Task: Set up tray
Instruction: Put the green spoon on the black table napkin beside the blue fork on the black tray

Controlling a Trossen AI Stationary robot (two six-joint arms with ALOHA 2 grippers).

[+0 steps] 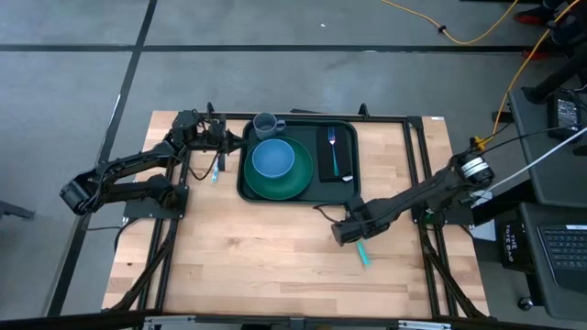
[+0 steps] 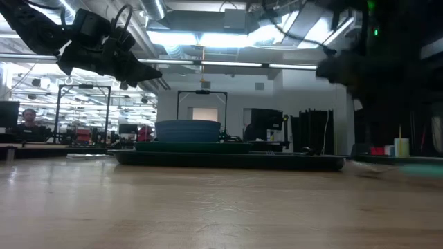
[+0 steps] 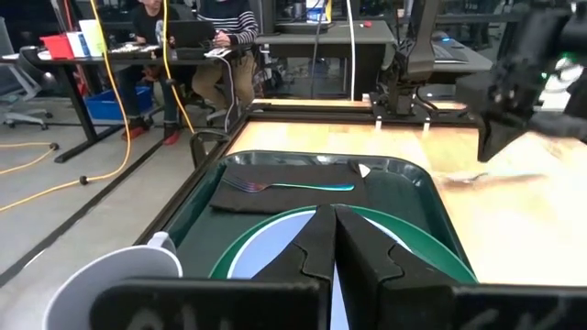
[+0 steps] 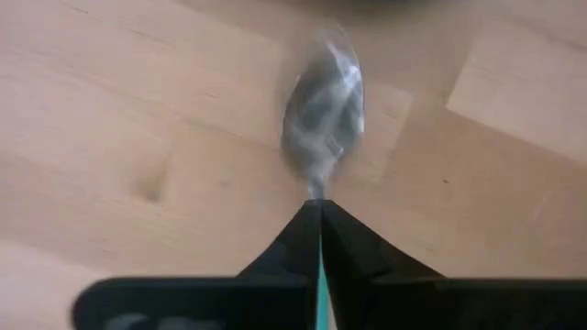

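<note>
Dark green plastic forms the tray (image 1: pixel 298 163), which is set at the far middle of the wooden table (image 1: pixel 275 257). On it are held a green plate (image 1: pixel 292 186) with a blue bowl (image 1: pixel 272 158), a grey cup (image 1: pixel 265 124) and a fork (image 1: pixel 333 151) on a black napkin (image 1: pixel 325 156). Near the tray's front right corner, a teal-handled spoon (image 4: pixel 322 115) is pinched by the right gripper (image 1: pixel 347 231). The left gripper (image 1: pixel 227 139), fingers pressed together and empty, is held just left of the tray.
</note>
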